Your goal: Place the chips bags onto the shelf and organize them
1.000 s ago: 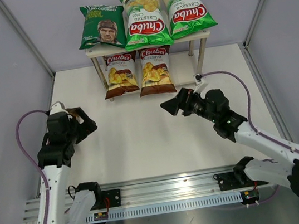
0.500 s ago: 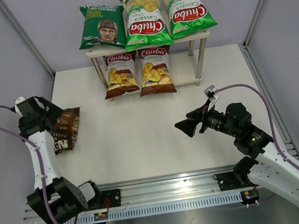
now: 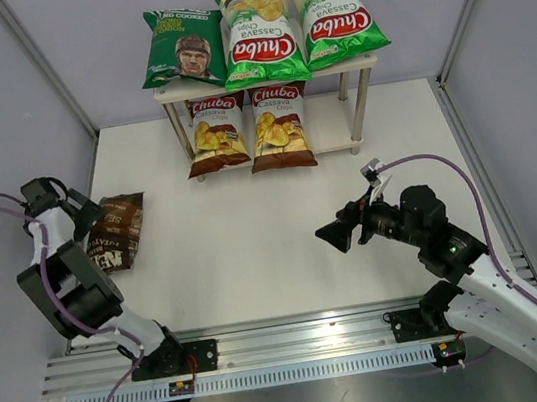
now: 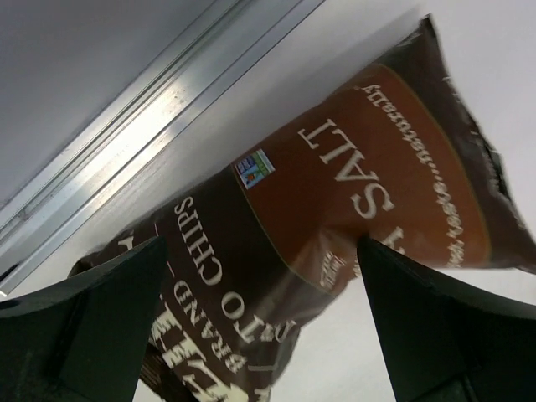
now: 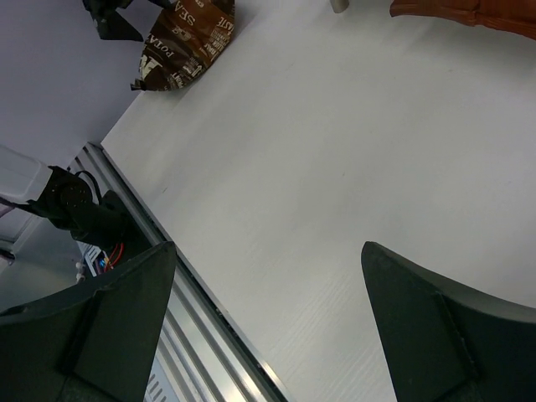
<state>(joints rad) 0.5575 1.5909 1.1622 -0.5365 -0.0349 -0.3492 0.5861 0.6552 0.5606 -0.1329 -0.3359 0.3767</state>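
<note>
The shelf (image 3: 169, 94) stands at the back of the table. On its top board lie a dark green bag with a man's face (image 3: 183, 47) and two bright green Chuba bags (image 3: 261, 35) (image 3: 337, 17). Two brown-and-white Chuba bags (image 3: 216, 133) (image 3: 279, 127) lean on the lower tier. A dark brown Kettle bag (image 3: 116, 232) (image 4: 335, 201) lies flat at the table's left edge. My left gripper (image 3: 86, 214) (image 4: 260, 243) hangs open at the bag's upper left end, its jaws wide over it, gripping nothing. My right gripper (image 3: 339, 234) (image 5: 268, 247) is open and empty over bare table at the near right.
The grey left wall is close behind my left arm. An aluminium rail (image 3: 320, 340) runs along the near edge and shows in the right wrist view (image 5: 209, 318). A silver shelf leg (image 3: 363, 111) stands at the back right. The right wrist view also catches the Kettle bag (image 5: 184, 42).
My left arm swung out to the far left, and the Kettle bag now lies uncovered on the table. My right gripper pulled back from the shelf toward the near right.
</note>
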